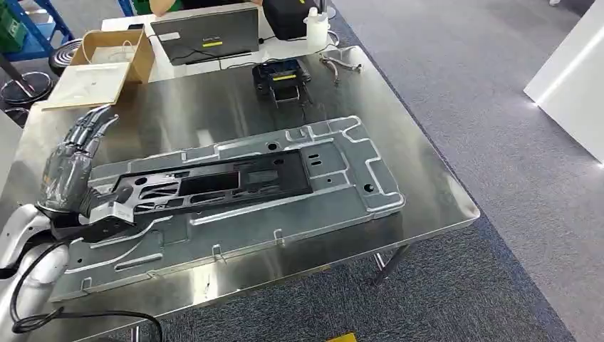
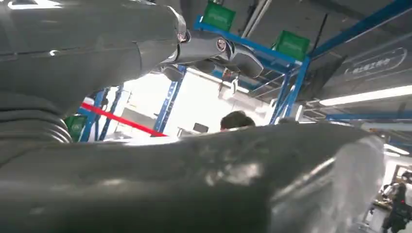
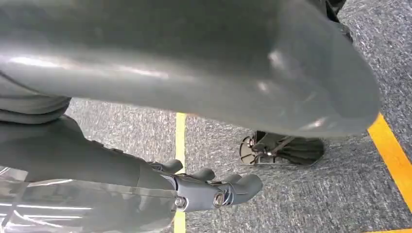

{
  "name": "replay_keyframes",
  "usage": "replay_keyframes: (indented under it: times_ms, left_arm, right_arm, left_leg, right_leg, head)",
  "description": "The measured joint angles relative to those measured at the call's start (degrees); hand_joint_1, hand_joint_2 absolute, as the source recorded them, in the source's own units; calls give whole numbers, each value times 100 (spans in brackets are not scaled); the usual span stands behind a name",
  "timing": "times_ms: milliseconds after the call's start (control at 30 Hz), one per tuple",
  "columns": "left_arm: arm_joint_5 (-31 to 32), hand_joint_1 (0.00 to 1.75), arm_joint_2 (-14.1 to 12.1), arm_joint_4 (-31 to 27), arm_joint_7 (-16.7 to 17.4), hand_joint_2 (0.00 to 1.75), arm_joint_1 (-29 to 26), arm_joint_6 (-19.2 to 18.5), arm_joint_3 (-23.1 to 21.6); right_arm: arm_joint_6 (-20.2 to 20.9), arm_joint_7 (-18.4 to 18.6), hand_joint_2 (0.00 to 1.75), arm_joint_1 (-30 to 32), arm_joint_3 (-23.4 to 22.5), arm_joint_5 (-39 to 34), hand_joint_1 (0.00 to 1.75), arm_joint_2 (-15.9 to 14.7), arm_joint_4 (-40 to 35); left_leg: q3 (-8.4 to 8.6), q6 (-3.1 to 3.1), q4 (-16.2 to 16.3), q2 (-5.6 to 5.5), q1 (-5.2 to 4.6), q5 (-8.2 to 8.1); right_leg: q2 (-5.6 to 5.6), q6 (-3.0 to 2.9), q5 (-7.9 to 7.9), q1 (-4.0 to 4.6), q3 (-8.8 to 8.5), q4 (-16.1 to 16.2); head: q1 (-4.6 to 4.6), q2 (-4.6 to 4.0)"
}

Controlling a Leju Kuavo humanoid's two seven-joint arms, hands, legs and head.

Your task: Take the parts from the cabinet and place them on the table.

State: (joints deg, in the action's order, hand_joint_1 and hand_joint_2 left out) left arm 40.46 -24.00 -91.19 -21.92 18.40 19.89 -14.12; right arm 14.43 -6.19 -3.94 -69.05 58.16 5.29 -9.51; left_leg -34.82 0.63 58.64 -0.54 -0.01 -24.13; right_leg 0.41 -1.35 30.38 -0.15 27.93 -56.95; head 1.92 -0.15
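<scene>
Two parts lie stacked on the steel worktop: a long black frame resting on a wide grey stamped panel. The left robot hand rests at the near-left end of both, fingers stretched out and apart, holding nothing; the frame's end lies just beside and under its wrist. The risk, as I judge it, is that pulling the arm back could snag the frame's end and drag it across the panel, or shove the panel toward the worktop's front edge, which it already nearly reaches. The right robot hand hangs over carpeted floor, fingers loosely curled, holding nothing.
</scene>
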Motion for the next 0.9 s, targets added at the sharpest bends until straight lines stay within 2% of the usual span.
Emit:
replay_keyframes:
  times_ms: [167, 300, 433, 467, 500, 533, 600, 633, 667, 700, 767, 800, 833, 867, 900]
  left_arm:
    - [37, 0, -17, -173, -39, 0, -111, 81, 2]
    - [55, 0, -17, -253, -57, 0, -189, 98, 2]
    - [98, 0, -17, -258, -61, 0, -212, 101, 0]
    - [103, 0, -15, -269, -66, 0, -216, 100, 0]
    - [109, 0, -9, -273, -70, 0, -209, 98, -9]
    - [118, 0, -4, -273, -74, 0, -200, 98, -20]
    - [153, 0, 9, -273, -74, 0, -215, 94, -44]
    - [155, 0, 18, -273, -74, 0, -217, 92, -57]
    - [155, 0, 26, -273, -74, 0, -218, 87, -68]
    - [155, 0, 35, -273, -74, 0, -219, 81, -74]
    - [155, 0, 44, -273, -74, 0, -216, 79, -83]
    - [155, 0, 44, -273, -74, 0, -215, 79, -83]
    - [157, 0, 46, -273, -74, 0, -211, 79, -83]
    - [155, 0, 48, -273, -74, 0, -206, 76, -90]
    - [157, 0, 48, -273, -74, 0, -205, 76, -92]
  right_arm:
    - [2, -4, 0, 0, -7, -13, 0, 4, 0]
    - [2, -2, 0, 1, -11, -17, 0, 13, 0]
    - [2, 0, 0, -1, -17, -17, 0, 24, 0]
    - [0, 0, 0, -8, -17, -18, 0, 24, -2]
    - [-2, -2, 0, -8, -17, -17, 0, 22, 0]
    - [-2, 0, 0, -9, -20, -20, 0, 22, 0]
    - [-2, 0, 0, -11, -22, -17, 0, 24, 0]
    - [-2, 0, 0, -6, -24, -17, 0, 24, 0]
    - [-2, 0, 0, -2, -24, -17, 0, 24, 0]
    - [-2, 0, 0, 1, -24, -17, 0, 24, 0]
    - [-2, 0, 0, -4, -24, -17, 0, 20, -2]
    - [-2, 0, 0, -9, -24, -17, 0, 17, -2]
    - [-2, 0, 0, -11, -24, -18, 0, 17, -2]
    - [-2, 0, 0, -19, -24, -17, 0, 17, -2]
    - [-2, 0, 0, -27, -24, -17, 0, 17, 0]
  left_leg:
    - [0, 11, 1, 0, -32, -10]
    - [0, 37, 9, 0, -56, -26]
    - [3, 107, 4, 2, -86, -14]
    - [42, 152, -88, 19, -6, 33]
    - [65, 160, -121, 24, -8, 45]
    - [61, 184, -121, 32, 0, 56]
    - [46, 188, -116, 39, -5, 53]
    - [38, 188, -111, 41, -5, 53]
    - [31, 186, -101, 40, -4, 53]
    - [25, 183, -83, 39, -2, 52]
    - [9, 155, -34, 36, 0, 43]
    - [-3, 128, -14, 38, 2, 42]
    - [-21, 77, -10, 23, -22, 59]
    - [-20, 42, -9, 25, -19, 79]
    - [-36, 6, -7, 25, -12, 103]
  right_leg:
    - [0, 8, 3, -14, -1, 3]
    - [0, 45, 10, -39, -2, 6]
    - [3, 128, -9, -66, -22, 28]
    - [2, 147, 44, -40, -18, -10]
    - [-8, 157, 143, -47, 34, -149]
    - [-5, 162, 363, -52, 202, -481]
    - [-7, 171, 751, -68, 657, -1349]
    - [-8, 177, 797, -67, 829, -1641]
    - [-8, 179, 700, -69, 879, -1680]
    - [-8, 172, 486, -71, 818, -1496]
    - [-8, 132, -55, -70, 424, -619]
    - [-8, 98, -101, -63, 245, -188]
    - [-3, 63, -180, -9, 243, -215]
    - [-2, 57, -198, -11, 278, -218]
    - [-2, 25, -177, -9, 289, -182]
  head:
    - [0, 0]
    - [0, 0]
    - [0, 0]
    - [2, 0]
    - [0, 0]
    - [2, 0]
    - [0, 0]
    - [0, 0]
    - [0, 0]
    - [0, 0]
    - [0, 0]
    - [0, 0]
    - [0, 0]
    - [0, 0]
    - [0, 0]
